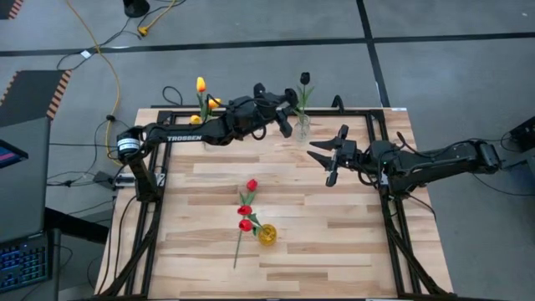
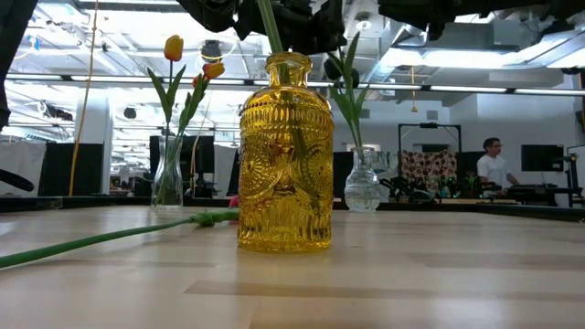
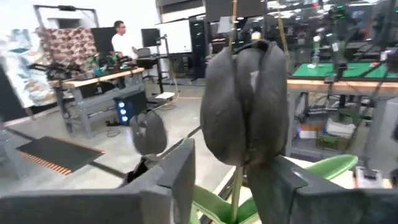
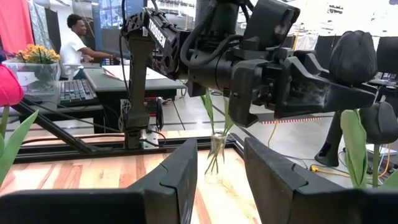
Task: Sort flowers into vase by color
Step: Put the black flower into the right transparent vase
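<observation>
The left arm, lettered TROSSEN in white [image 1: 183,138], reaches along the desk's [image 1: 334,242] far edge; its left tool [image 1: 288,111] sits at the black tulip [image 1: 305,79] standing in the clear vase [image 1: 302,127], fingers parted either side of the stem without pinching it. Yellow tulips [image 1: 201,85] stand in another clear vase at the far left corner. Two red tulips [image 1: 248,205] rise from the amber vase [image 1: 267,235] mid-desk, and one red-headed stem [image 1: 240,242] lies flat beside it. The right tool [image 1: 328,160] hovers open and empty near the clear vase
</observation>
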Motion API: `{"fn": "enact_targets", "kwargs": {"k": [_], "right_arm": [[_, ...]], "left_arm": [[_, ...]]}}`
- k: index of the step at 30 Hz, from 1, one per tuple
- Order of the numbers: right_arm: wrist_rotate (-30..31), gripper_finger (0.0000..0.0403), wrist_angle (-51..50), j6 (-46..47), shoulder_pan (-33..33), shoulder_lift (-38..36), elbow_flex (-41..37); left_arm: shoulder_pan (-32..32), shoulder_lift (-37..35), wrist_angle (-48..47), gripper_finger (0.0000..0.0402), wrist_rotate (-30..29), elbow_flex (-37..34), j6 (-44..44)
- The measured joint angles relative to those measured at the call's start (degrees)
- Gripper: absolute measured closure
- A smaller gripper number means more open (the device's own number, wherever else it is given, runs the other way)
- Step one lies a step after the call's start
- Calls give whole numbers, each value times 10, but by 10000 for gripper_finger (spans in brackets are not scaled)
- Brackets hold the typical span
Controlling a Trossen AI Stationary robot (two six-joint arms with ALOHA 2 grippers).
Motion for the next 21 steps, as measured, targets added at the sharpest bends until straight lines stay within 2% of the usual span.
{"fn": "enact_targets", "kwargs": {"k": [5, 11, 21], "right_arm": [[0, 246, 0, 0, 0, 0, 0], [1, 246, 1, 0, -10, 0, 0], [3, 246, 4, 0, -40, 0, 0]], "left_arm": [[1, 0, -9, 247, -42, 0, -6], [5, 0, 1, 237, -16, 0, -29], [5, 1, 38, 239, -16, 0, -30]]}}
